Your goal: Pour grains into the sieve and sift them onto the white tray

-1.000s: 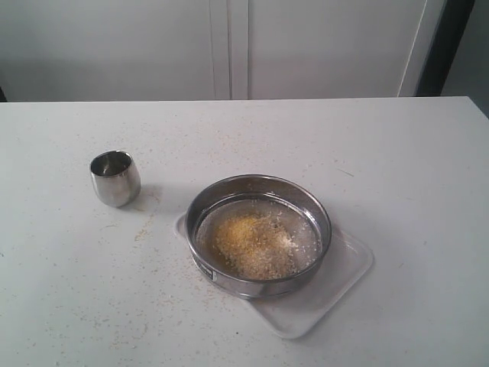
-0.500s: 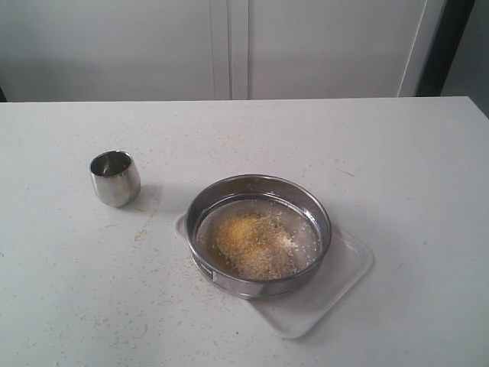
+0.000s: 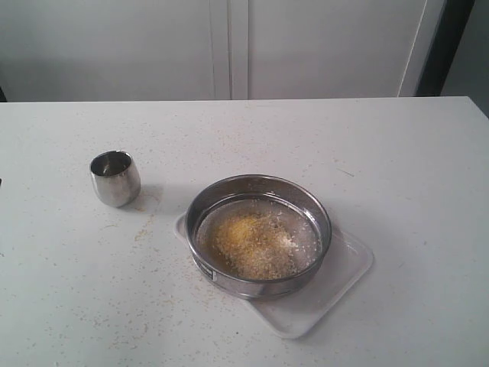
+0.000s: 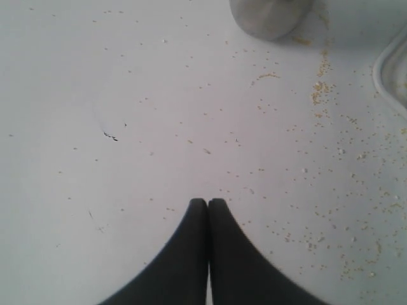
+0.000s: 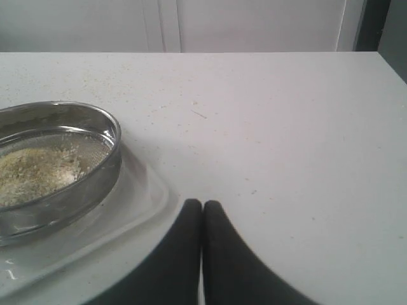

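The steel sieve [image 3: 260,234] rests on the white tray [image 3: 336,277] in the exterior view, with a heap of yellow and pale grains [image 3: 252,243] on its mesh. A small steel cup [image 3: 114,177] stands upright to the left of it. Neither arm shows in the exterior view. My left gripper [image 4: 208,202] is shut and empty above bare table strewn with spilled grains [image 4: 321,95], short of the cup [image 4: 270,16]. My right gripper [image 5: 202,203] is shut and empty short of the tray and to its right, apart from the sieve.
Loose granules lie scattered over the white table [image 3: 397,153] around the cup and in front of the tray. A white cabinet front [image 3: 229,46] rises behind the table's far edge.
The sieve, tray, cup and grains have not moved. A small dark spot has appeared at the left edge of the exterior view.
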Available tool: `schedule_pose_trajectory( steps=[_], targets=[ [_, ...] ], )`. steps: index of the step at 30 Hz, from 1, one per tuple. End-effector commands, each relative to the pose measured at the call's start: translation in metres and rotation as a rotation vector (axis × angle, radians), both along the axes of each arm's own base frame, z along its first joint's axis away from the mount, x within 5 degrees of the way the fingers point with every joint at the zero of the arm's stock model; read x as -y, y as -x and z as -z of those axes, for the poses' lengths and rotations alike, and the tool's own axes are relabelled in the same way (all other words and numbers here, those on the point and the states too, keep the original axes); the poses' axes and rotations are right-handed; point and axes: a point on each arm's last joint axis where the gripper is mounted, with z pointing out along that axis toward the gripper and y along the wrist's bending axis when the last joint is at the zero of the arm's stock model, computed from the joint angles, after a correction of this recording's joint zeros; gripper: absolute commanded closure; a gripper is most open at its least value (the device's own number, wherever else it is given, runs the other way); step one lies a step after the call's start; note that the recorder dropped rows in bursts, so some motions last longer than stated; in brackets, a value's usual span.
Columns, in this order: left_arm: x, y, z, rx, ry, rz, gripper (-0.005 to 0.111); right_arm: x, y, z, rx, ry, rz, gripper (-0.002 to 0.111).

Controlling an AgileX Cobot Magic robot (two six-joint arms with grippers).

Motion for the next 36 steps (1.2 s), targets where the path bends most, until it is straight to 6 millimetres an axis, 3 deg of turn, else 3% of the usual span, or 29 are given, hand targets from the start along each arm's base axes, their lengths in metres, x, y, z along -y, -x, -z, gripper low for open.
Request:
schedule_pose_trajectory(
  steps=[1, 7, 12, 15, 25, 31, 36],
  targets=[
    [0.002, 0.003, 0.001, -0.013, 0.003, 0.01, 0.107, 0.0, -0.002, -0.01, 0.126, -0.012, 0.007, 0.108],
    [0.002, 0.003, 0.001, -0.013, 0.003, 0.01, 0.107, 0.002, -0.002, -0.031, 0.349, -0.061, 0.02, 0.108],
    [0.002, 0.003, 0.001, -0.012, 0.002, 0.011, 0.107, 0.003, 0.0, -0.044, 0.466, -0.255, 0.026, 0.108],
    [0.002, 0.003, 0.001, -0.012, 0.002, 0.011, 0.107, 0.003, 0.001, -0.044, 0.448, -0.408, 0.023, 0.108],
    [0.002, 0.003, 0.001, -0.012, 0.002, 0.011, 0.107, 0.003, 0.002, -0.049, 0.505, -0.416, 0.015, 0.108],
    [0.002, 0.003, 0.001, -0.012, 0.002, 0.011, 0.107, 0.004, 0.007, -0.071, 0.575, -0.339, 0.012, 0.108],
    [0.002, 0.003, 0.001, -0.012, 0.002, 0.011, 0.107, 0.002, -0.003, -0.085, 0.535, -0.284, 0.02, 0.108]
  ],
)
